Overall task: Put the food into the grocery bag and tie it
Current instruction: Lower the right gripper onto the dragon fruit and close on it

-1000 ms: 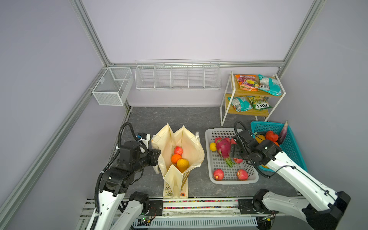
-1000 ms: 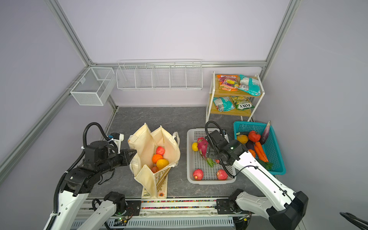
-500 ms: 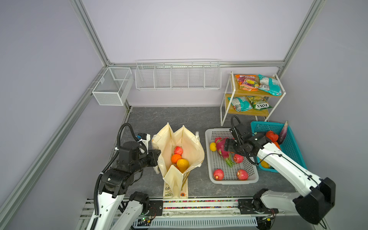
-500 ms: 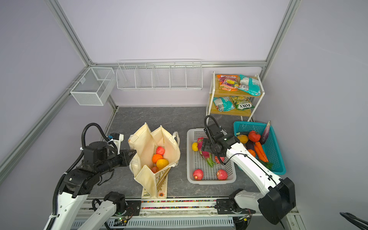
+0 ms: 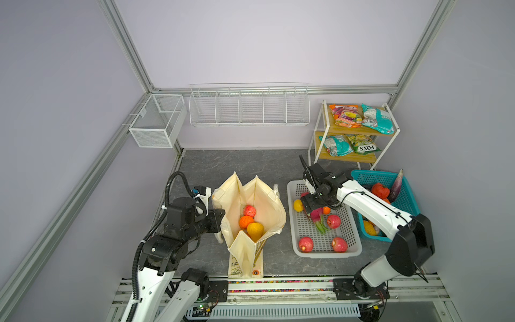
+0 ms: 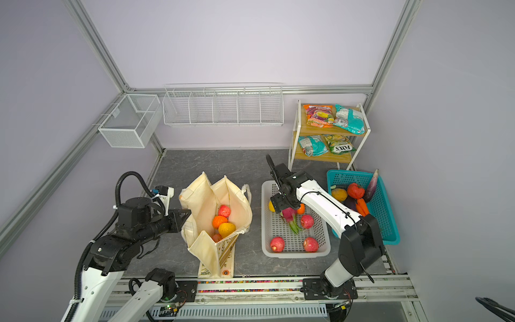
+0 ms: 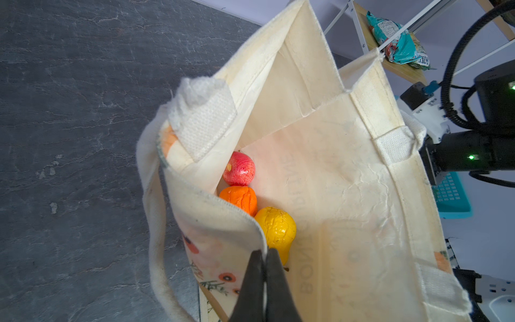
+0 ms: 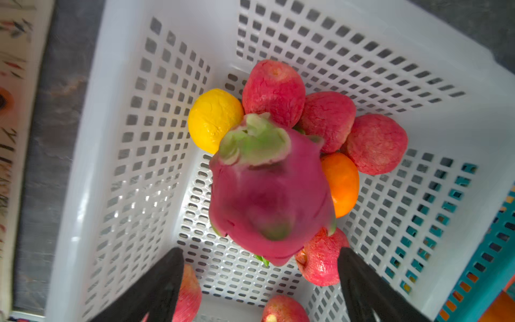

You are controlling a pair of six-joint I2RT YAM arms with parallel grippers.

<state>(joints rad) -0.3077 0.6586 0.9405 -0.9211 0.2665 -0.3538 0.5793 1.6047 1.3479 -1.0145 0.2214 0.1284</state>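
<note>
Left gripper is clamped on the rim of the bag, which stands open beside the white basket. An apple, an orange and a yellow fruit sit inside the bag. Right gripper hangs over the basket, jaws spread wide above the dragon fruit, not gripping it.

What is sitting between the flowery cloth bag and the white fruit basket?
Nothing stands there. In both top views only a narrow bare strip of grey tabletop separates the grocery bag from the white basket.
</note>
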